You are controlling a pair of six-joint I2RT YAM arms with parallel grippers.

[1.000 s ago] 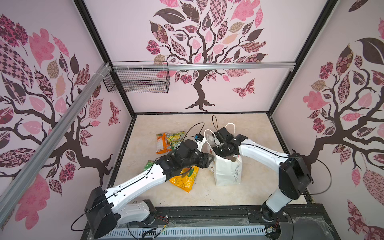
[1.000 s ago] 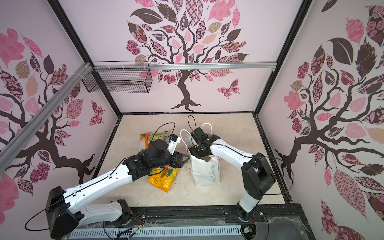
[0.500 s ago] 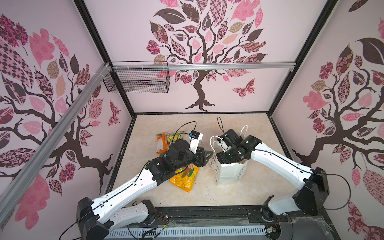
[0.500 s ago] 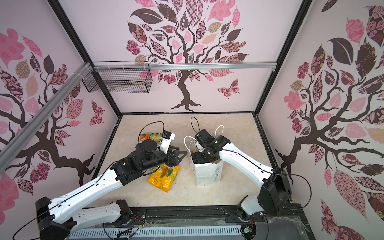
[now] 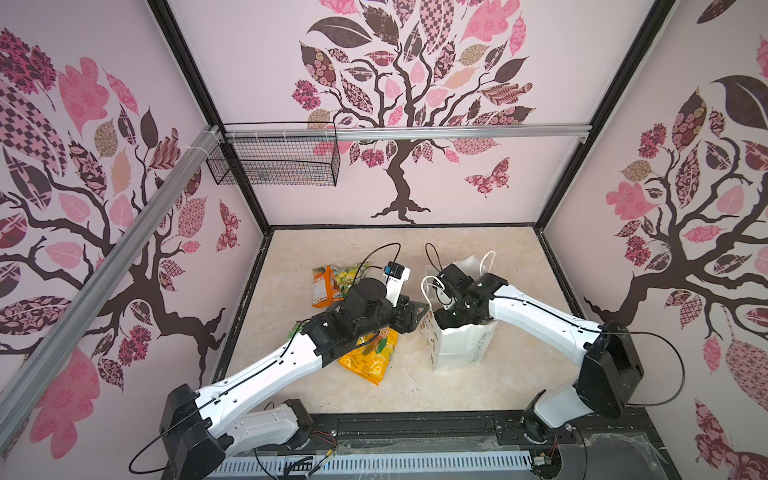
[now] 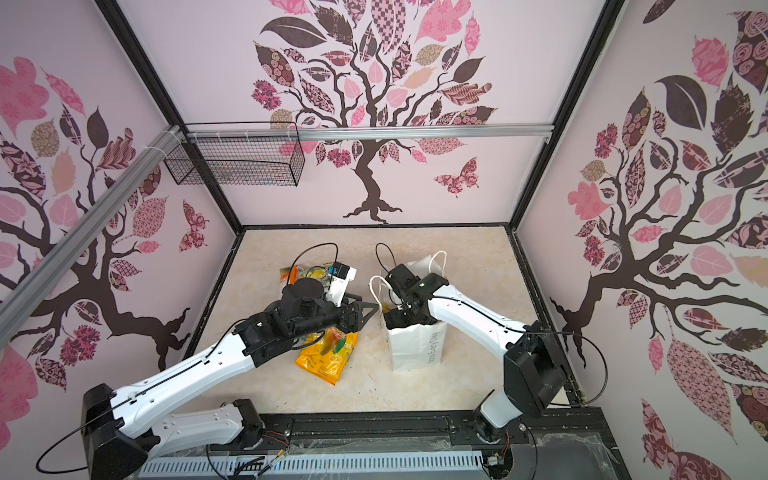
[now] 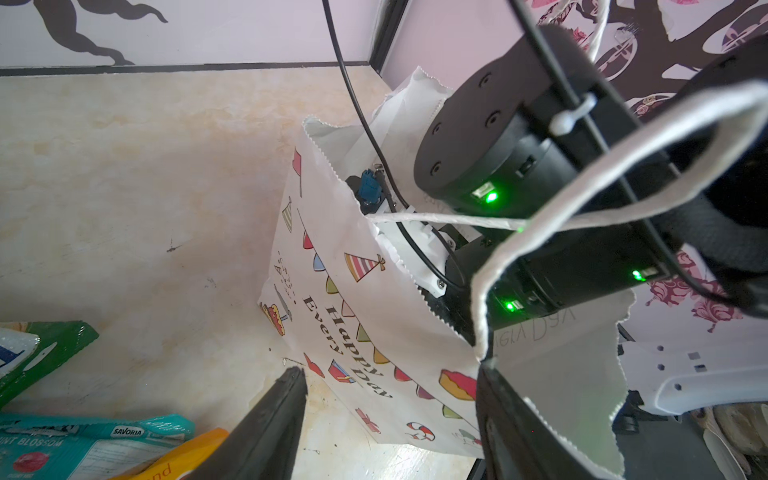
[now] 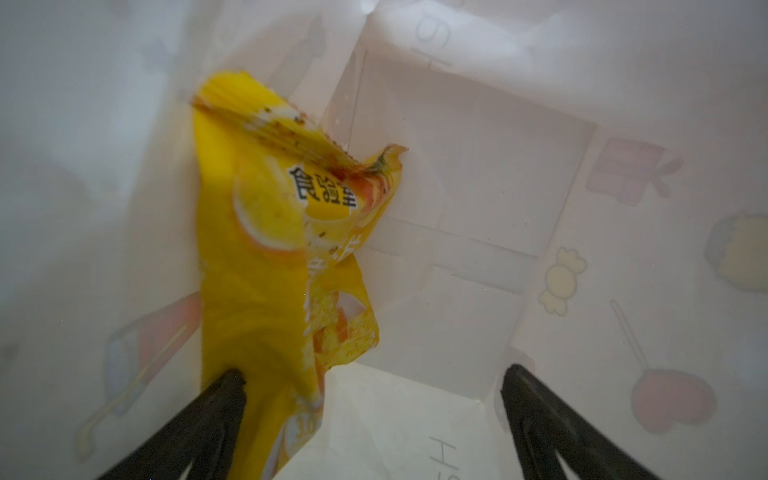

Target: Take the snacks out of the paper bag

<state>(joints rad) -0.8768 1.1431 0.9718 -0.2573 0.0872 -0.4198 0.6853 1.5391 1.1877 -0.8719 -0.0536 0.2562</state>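
The white paper bag (image 5: 461, 345) (image 6: 415, 345) stands upright right of the middle in both top views. My right gripper (image 8: 374, 372) is down inside it, jaws open, hidden by the bag walls in the top views. One of the snacks, a yellow packet (image 8: 266, 257), leans against the bag's inner wall, and one fingertip (image 8: 232, 378) lies against it. My left gripper (image 7: 390, 372) (image 5: 415, 318) is open and faces the printed "Happy Every Day" wall (image 7: 365, 332) near the rim. More snacks lie on the table: an orange-yellow packet (image 5: 368, 357), orange and green-yellow ones (image 5: 332, 282), and a teal one (image 7: 83, 444).
A black wire mesh basket (image 5: 274, 162) hangs on the back-left rail. A green packet (image 5: 296, 328) pokes out from under my left arm. The bag's cord handle (image 7: 602, 178) loops over my right wrist. The enclosure walls close in the beige tabletop (image 5: 478, 266).
My right arm has stretched out and shifted its gripper sideways inside the bag. My left gripper has shifted a little at the rim and spread slightly wider.
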